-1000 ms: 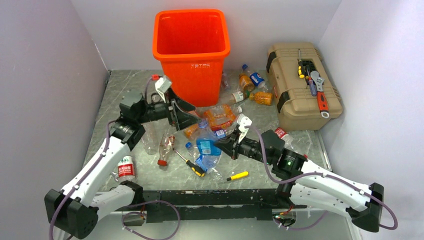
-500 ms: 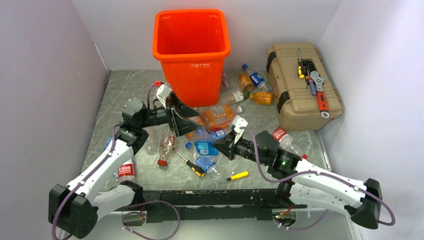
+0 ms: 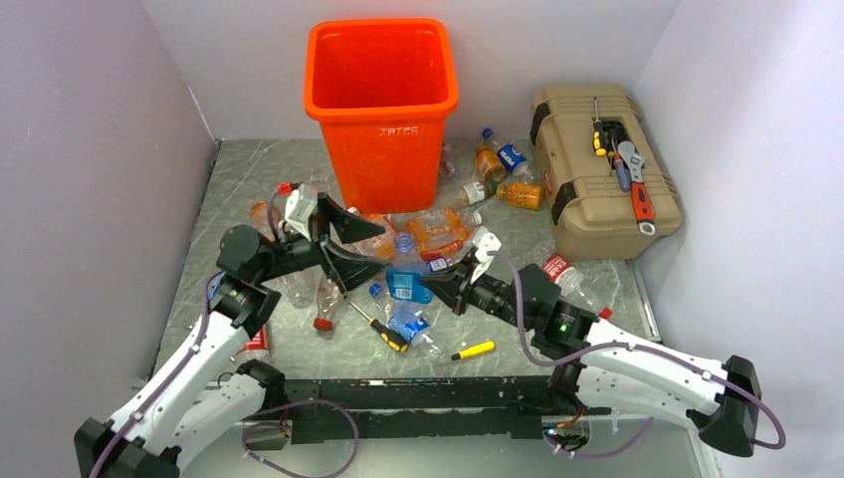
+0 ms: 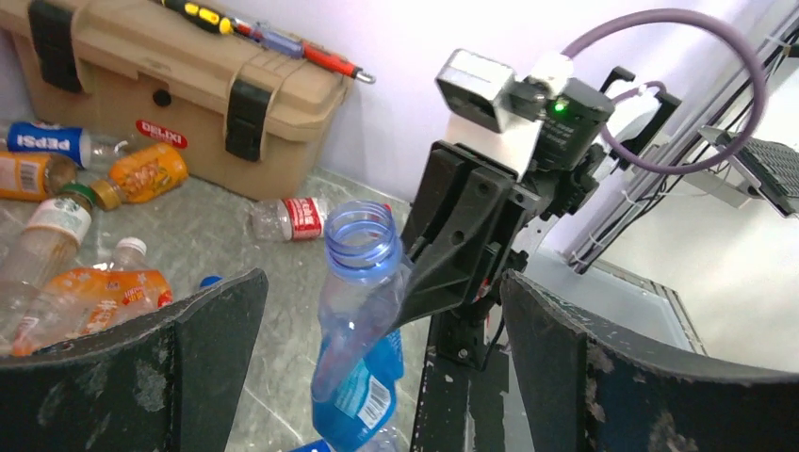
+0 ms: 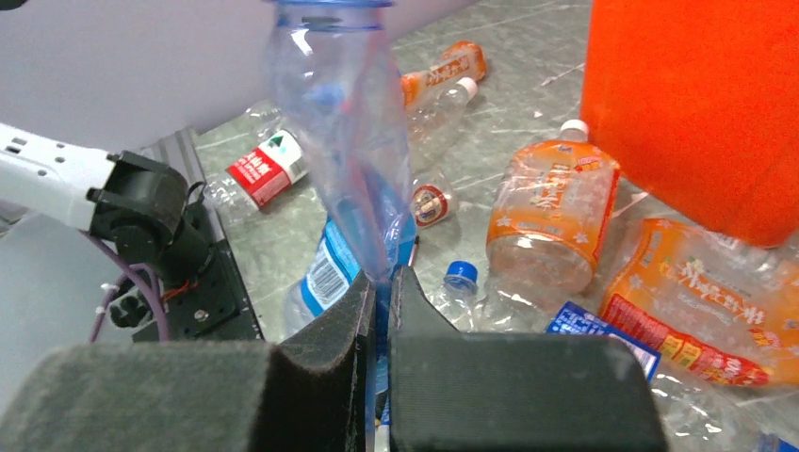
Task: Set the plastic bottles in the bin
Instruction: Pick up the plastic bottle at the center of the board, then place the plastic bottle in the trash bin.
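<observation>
The orange bin (image 3: 383, 149) stands at the far middle of the table (image 3: 239, 169), a tan toolbox (image 3: 587, 204) to its right, with plastic bottles (image 3: 435, 231) strewn on the tabletop in front of and beside it. The step in hand appears to be the handover of one bottle from the right gripper to the left. The right gripper (image 5: 382, 287), jaws pressed together, pinches the flattened body of a clear blue-tinted bottle (image 5: 344, 141) with a blue label and no cap, holding it mouth-up over the pile, well short of the bin. The left gripper (image 3: 376, 255) is spread wide and grips nothing; from its wrist camera the bottle's neck shows framed between its two fingers (image 4: 188, 348), touching neither. The next move calls for the left jaws to close on the neck in a handover; the crushed plastic could slip from so thin a pinch.
</observation>
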Tool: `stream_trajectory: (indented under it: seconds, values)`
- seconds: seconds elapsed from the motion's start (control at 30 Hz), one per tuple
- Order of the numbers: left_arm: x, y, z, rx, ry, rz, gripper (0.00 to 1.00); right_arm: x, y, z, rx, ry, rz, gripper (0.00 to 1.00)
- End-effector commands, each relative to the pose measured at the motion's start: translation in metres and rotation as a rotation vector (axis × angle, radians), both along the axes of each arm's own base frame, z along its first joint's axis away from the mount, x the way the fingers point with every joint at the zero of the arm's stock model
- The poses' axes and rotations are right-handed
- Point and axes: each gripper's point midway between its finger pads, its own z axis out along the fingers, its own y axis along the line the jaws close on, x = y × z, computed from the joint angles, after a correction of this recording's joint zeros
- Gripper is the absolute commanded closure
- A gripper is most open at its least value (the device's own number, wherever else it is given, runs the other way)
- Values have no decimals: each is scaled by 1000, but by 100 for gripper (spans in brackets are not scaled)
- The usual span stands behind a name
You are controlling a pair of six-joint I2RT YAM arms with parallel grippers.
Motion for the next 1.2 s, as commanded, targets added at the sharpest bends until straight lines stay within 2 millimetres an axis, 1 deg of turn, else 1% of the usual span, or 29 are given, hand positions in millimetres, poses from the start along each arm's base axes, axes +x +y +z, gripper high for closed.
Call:
stream_trajectory:
  seconds: [0.0, 0.07, 0.1, 0.23, 0.3, 0.43, 0.53, 0.57, 0.63, 0.8, 0.9, 0.93, 0.97, 1.0, 1.07, 1.1, 1.13, 1.17]
  values:
    - [4, 15, 13, -43, -72, 143, 1, 1, -7, 28, 120, -32, -29, 100]
    - [4, 17, 15, -49, -77, 154, 1, 2, -9, 27, 118, -21, -41, 100]
    - [2, 14, 14, -40, -72, 125, 1, 3, -8, 26, 115, -18, -44, 100]
    - [-11, -5, 5, 0, -24, -81, 1, 3, -1, 34, 118, -24, -22, 100]
    - [-11, -11, -1, 9, 12, -144, 1, 4, 4, 38, 116, -28, -17, 100]
    - [-17, -14, -3, 17, 11, -182, 1, 1, 14, 40, 114, -25, 24, 100]
    - [-18, -18, -8, 54, 1, -171, 0, -2, 19, 43, 127, -21, 45, 100]
    - [-17, -19, -14, 76, 24, -168, 1, -3, 20, 45, 132, -20, 54, 100]
    - [-16, -22, -18, 102, 37, -168, 8, -5, 23, 47, 137, -19, 71, 100]
    - [-12, -25, -20, 113, 59, -165, 33, -5, 23, 43, 130, -7, 71, 100]
    - [-10, -25, -22, 115, 61, -157, 52, -5, 20, 41, 132, 0, 59, 100]
    - [-8, -25, -23, 117, 65, -150, 59, -4, 19, 41, 133, 3, 50, 100]
    - [-7, -25, -23, 117, 67, -141, 69, -2, 18, 40, 130, 11, 40, 100]
    - [-5, -25, -23, 120, 67, -133, 78, -1, 17, 39, 128, 23, 29, 96]
    - [-2, -24, -23, 131, 62, -112, 91, 1, 16, 38, 113, 43, 13, 50]
    - [0, -23, -22, 135, 55, -96, 94, 1, 14, 38, 109, 54, 4, 29]
    - [2, -22, -24, 144, 50, -76, 96, 1, 12, 38, 106, 66, -1, 11]
    - [7, -19, -24, 147, 49, -34, 99, 4, 7, 39, 107, 74, -36, 2]
